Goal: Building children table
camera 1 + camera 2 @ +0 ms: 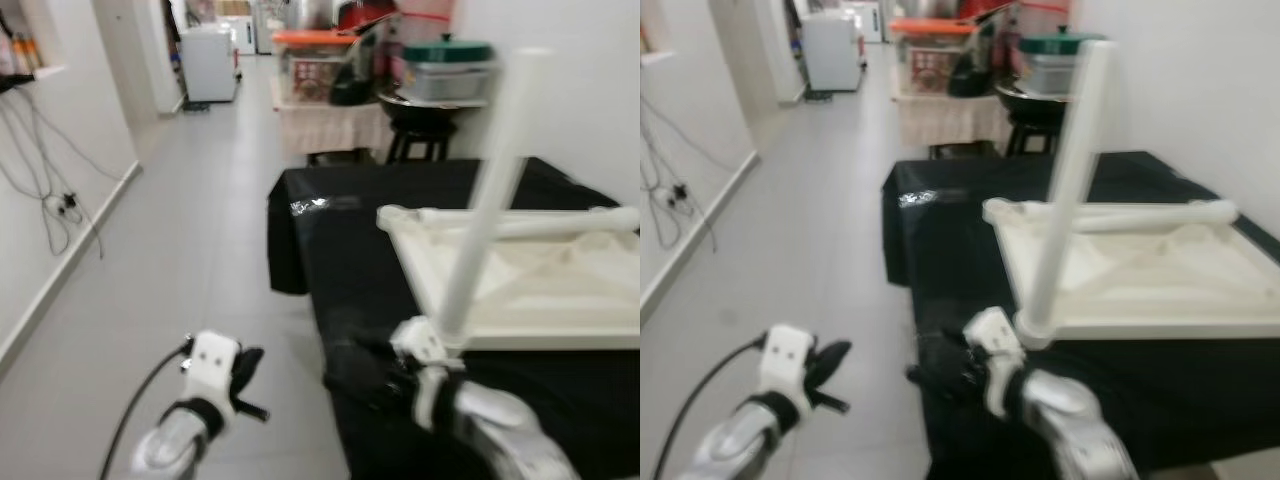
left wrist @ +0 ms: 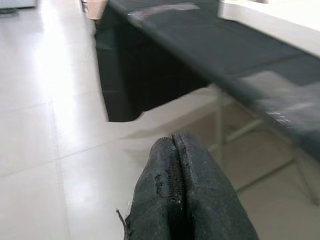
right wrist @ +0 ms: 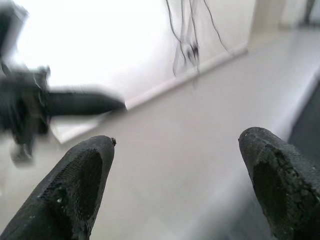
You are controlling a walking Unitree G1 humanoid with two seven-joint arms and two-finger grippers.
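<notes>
The white tabletop (image 1: 530, 290) lies upside down on a bench draped in black cloth (image 1: 340, 250), near its right side. 1 white leg (image 1: 490, 200) stands upright at the near-left corner; another leg (image 1: 520, 222) lies along the far edge.

The left gripper (image 1: 245, 385) hangs over the floor (image 1: 200, 230), apart from the bench, its fingers (image 2: 182, 200) pressed together with nothing between them. The right gripper (image 1: 940, 372) sits at the bench's left edge, just below the standing leg, fingers (image 3: 80, 175) spread wide and empty.

The parts look stiff, smooth and fairly light, probably painted wood or plastic, so a slick finish may slip between the pads. The standing leg is best held low, near its joint, where a push tilts it least. The lying leg can roll, so take it mid-length.
</notes>
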